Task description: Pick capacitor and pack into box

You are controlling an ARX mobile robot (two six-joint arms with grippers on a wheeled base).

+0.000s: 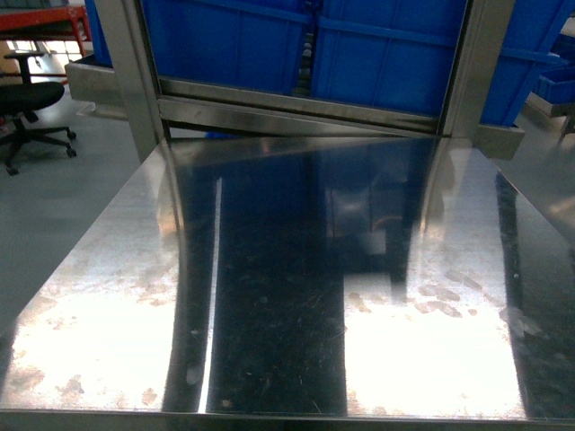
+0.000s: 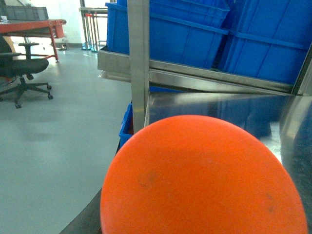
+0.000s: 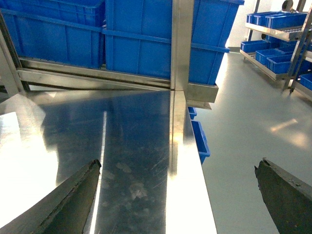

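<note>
On my head camera I see a polished steel table (image 1: 287, 296), its surface scuffed, blotched and mirror-bright, reflecting the large blue plastic bins (image 1: 359, 49) that stand on a slanted steel shelf (image 1: 296, 108) behind it. A black office chair (image 1: 27, 108) sits on the grey floor to the left. Neither arm shows here, and I can find no box or capacitor in this view.

My left wrist camera is mostly filled by a smooth, rounded orange object (image 2: 202, 178), matte with faint smudges, very close to the lens. Behind it are a steel upright (image 2: 139, 63) and more ribbed blue bins. The left gripper is closed on something, most likely this object.

On my right wrist camera the right gripper (image 3: 178, 195) has its two dark, rough-edged fingers (image 3: 73, 200) spread wide apart over the table edge, holding nothing. Small blue bins line racks (image 3: 278, 34) at far right. The box appears in none of my views.
</note>
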